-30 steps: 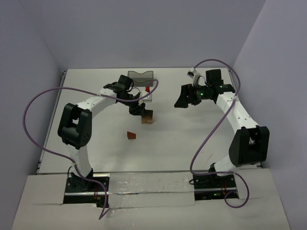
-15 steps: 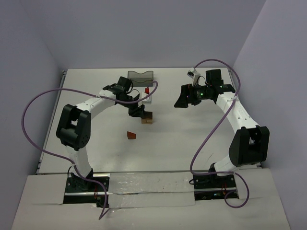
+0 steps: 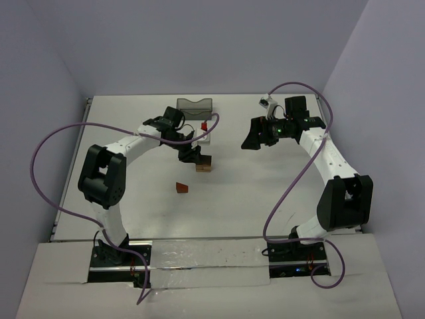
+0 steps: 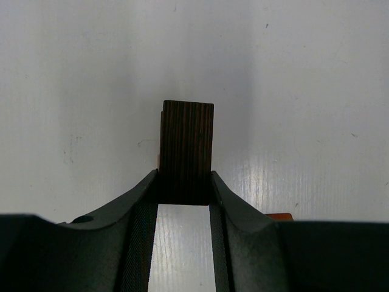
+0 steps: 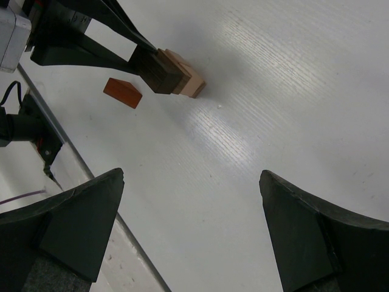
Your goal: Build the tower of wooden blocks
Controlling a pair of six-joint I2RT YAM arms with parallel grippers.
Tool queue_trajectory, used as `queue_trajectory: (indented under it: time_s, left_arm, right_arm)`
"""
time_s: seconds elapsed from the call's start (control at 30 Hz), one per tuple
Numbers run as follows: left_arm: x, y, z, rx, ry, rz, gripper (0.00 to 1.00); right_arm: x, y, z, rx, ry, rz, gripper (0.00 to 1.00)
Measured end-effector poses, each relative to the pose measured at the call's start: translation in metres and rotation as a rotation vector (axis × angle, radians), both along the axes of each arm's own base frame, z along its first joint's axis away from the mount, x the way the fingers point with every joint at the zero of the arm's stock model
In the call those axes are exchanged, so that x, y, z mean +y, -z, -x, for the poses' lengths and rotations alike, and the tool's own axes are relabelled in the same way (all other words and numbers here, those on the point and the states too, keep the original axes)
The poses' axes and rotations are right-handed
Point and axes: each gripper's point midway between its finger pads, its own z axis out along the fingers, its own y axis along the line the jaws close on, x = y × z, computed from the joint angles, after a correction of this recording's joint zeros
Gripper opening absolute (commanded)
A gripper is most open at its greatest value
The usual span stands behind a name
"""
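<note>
The left fingers (image 4: 141,207) are closed on a dark brown wooden block (image 4: 186,149), gripping it by two opposite sides. They hold it against the top of a short stack of light tan wooden blocks (image 5: 187,82) that stands near the middle of the white desk (image 3: 265,186). A reddish-brown wooden wedge (image 3: 182,188) lies alone on the desk, near the stack on the side toward the arm bases. The right fingers (image 5: 79,222) are spread wide and empty, well to the right of the stack.
</note>
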Motion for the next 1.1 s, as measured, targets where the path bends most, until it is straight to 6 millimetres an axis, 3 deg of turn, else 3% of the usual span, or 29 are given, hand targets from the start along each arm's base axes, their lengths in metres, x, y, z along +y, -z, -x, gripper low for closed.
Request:
queue_trajectory:
  time_s: [0.17,0.83,1.1]
  left_arm:
    - [-0.0001,0.0000,0.0001,0.000,0.000,0.000,0.35]
    - [-0.0001,0.0000,0.0000,0.000,0.000,0.000,0.58]
    - [-0.0002,0.0001,-0.0002,0.000,-0.001,0.000,0.54]
  right_arm:
    - [0.0000,0.0000,0.0000,0.000,0.000,0.000,1.00]
    - [0.0000,0.0000,0.0000,0.000,0.000,0.000,1.00]
    - [0.0000,0.0000,0.0000,0.000,0.000,0.000,1.00]
